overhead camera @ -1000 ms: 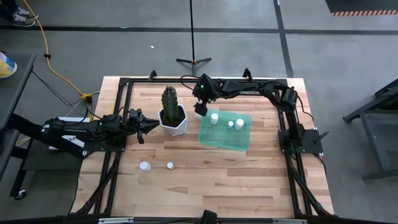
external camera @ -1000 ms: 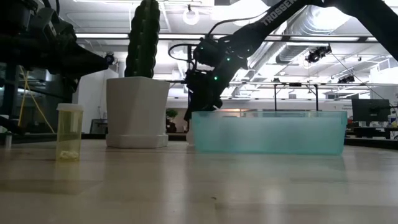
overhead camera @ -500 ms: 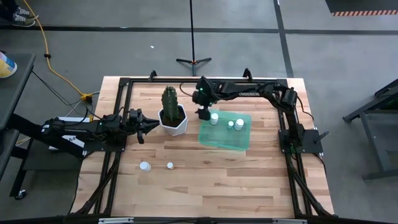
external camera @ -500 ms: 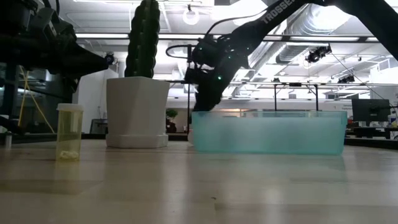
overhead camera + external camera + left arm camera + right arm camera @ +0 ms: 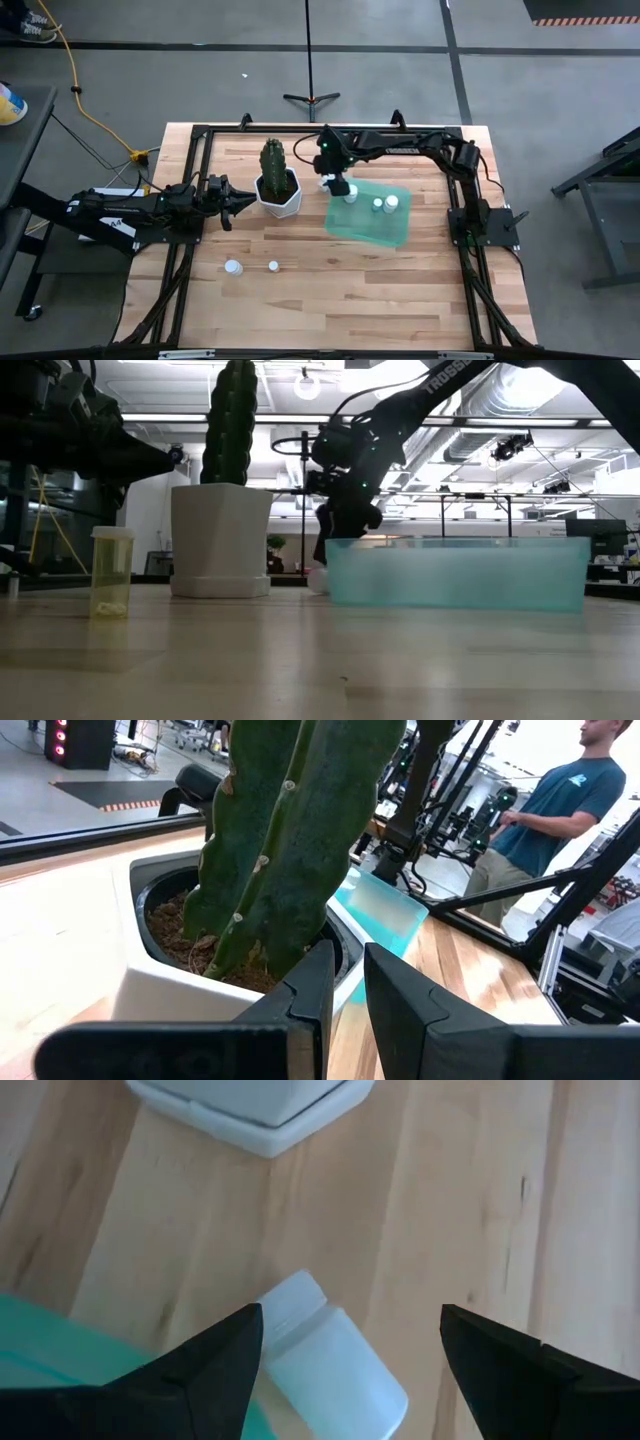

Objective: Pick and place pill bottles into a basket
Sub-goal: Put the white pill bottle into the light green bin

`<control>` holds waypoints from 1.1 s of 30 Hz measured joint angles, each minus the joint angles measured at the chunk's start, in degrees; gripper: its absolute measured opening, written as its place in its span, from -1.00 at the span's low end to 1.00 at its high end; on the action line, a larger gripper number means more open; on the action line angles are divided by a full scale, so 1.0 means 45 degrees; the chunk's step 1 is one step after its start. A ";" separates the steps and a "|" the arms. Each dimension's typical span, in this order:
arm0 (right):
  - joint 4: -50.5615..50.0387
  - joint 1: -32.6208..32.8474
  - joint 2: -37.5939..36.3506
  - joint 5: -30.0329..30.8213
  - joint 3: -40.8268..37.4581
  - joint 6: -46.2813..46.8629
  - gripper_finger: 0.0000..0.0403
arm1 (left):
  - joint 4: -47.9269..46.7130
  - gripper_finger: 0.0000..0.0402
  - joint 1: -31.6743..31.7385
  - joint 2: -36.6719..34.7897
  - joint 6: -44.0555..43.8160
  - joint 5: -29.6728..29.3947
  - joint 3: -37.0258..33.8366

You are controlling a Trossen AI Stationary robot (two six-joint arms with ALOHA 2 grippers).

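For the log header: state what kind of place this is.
Probably a robotics lab or workshop: a wooden table in a metal frame on a concrete floor, exposed ceiling ducts, and a person standing among equipment racks behind it.

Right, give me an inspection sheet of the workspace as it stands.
Surface: wooden table, dark frame.
Job's things: teal basket holds three bottles; two bottles stand on the table's front left; another bottle lies beside the basket.
Clutter: cactus pot left of the basket.
Grippers: right gripper open over the lying bottle at the basket's left edge; left gripper points at the pot.
Cables: yellow cable on the floor, far left.
Surroundings: stand behind the table; a person in the room.
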 joint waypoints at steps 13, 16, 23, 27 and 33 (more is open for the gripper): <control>-0.1759 0.0883 0.0077 0.0444 0.0845 -0.3201 0.47 | 0.0000 -0.52 0.0000 0.0001 0.0005 0.0000 0.0000; -0.1767 0.1081 0.0092 0.0525 0.0840 -0.3942 0.47 | 0.0000 -0.52 0.0000 0.0003 -0.0097 0.0005 -0.0003; -0.1753 0.1044 0.0589 0.1075 0.0865 -0.4210 0.47 | 0.0000 -0.52 0.0000 0.0000 -0.0301 0.0005 -0.0004; -0.2102 0.1078 0.0840 0.1539 0.0873 -0.4184 0.47 | 0.0009 -0.52 0.0000 0.0001 -0.0306 0.0005 0.0000; -0.1944 0.1078 0.0855 0.1356 0.0879 -0.4189 0.47 | 0.0005 -0.52 0.0000 0.0001 -0.0311 0.0005 0.0000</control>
